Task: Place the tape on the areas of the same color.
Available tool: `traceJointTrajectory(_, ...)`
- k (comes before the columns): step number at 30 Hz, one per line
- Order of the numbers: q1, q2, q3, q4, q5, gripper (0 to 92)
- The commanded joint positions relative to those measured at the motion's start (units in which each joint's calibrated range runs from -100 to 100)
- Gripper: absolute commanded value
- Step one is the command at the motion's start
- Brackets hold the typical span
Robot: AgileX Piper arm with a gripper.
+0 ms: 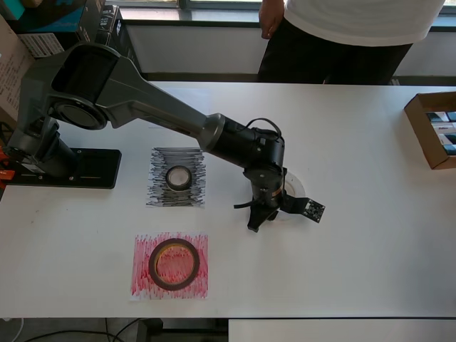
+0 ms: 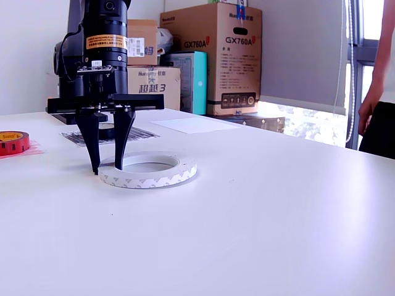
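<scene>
Black two-finger gripper [image 2: 106, 168] pointed down, jaws part open, straddling wall of wide white tape ring [image 2: 148, 171], near bench centre. Small black roll [image 1: 178, 177] sat on black-scribbled sheet [image 1: 177, 177]. Red roll [image 1: 173, 263] sat on red-scribbled sheet [image 1: 170, 266], near front edge.

a lab or office: white table [image 1: 356, 142], stacked cardboard boxes [image 2: 213, 58], window.

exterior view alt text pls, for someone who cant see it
A black robot arm's end effector straddles the rim of a white tape ring lying flat on a white table, one finger outside and one inside. A red roll on red-scribbled paper sits at the exterior view's left, with cardboard boxes behind.
</scene>
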Motion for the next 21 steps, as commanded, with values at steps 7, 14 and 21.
traceJointTrajectory(7,2.25,-9.24,0.49,-0.07,-4.98,0.0)
traceJointTrajectory(14,9.04,-21.31,9.94,-1.00,-14.15,0.0)
traceJointTrajectory(21,18.82,-30.38,22.75,-7.53,-18.41,0.0)
